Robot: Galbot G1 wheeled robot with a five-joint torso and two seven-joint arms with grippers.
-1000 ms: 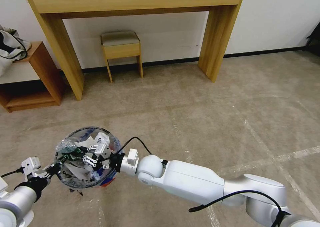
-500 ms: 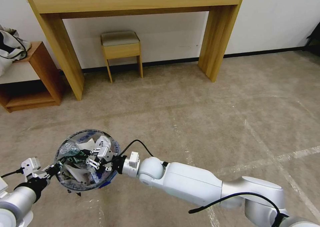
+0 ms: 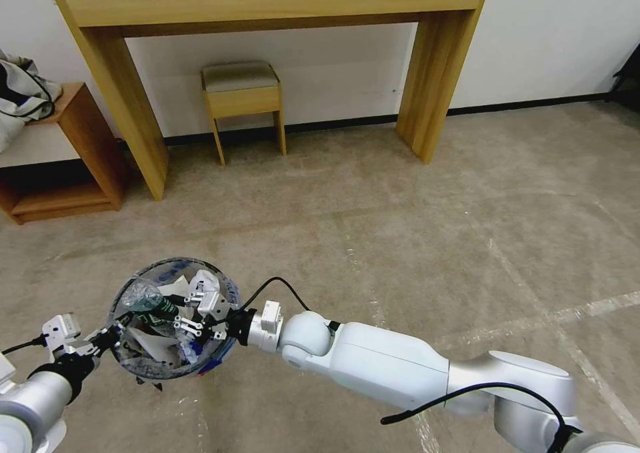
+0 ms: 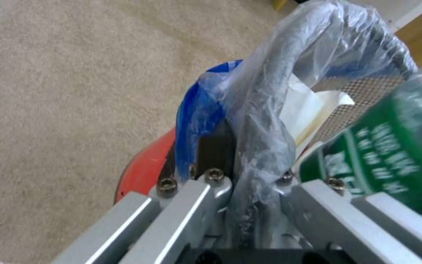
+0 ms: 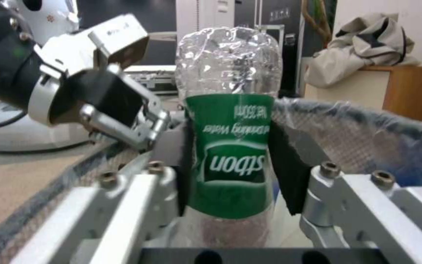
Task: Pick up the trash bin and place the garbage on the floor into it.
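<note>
The left gripper (image 3: pixel 113 336) is at the lower left of the head view, with its fingers pinching the plastic-covered rim of the trash bin (image 3: pixel 127 363) and holding it above the floor (image 3: pixel 413 240). In the left wrist view this rim passes between the two metal fingers (image 4: pixel 199 194), and the red base (image 4: pixel 145 167) of the bin and the blue part of its bag are just beside them.

The right gripper (image 3: pixel 179 314) reaches from the right, over the open top of the bin. Its black pads (image 5: pixel 284 172) are pressed on both sides of a clear plastic bottle with a green label (image 5: pixel 228 161), so it is pinching the bottle. The bottle (image 3: pixel 148 300) lies over the left part of the bin's opening, near the left gripper (image 5: pixel 123 124). Inside the bin there is crumpled white paper (image 3: pixel 150 345) and other small garbage that I cannot name.

Farther away, the beige carpet has pale tape lines (image 3: pixel 553 316) on the right. At the wall stands a wooden table (image 3: pixel 267 3), with a small stool (image 3: pixel 241 93) under it. To the left is a low wooden shelf (image 3: pixel 80 146) with a light jacket (image 3: pixel 20 93) on top.
</note>
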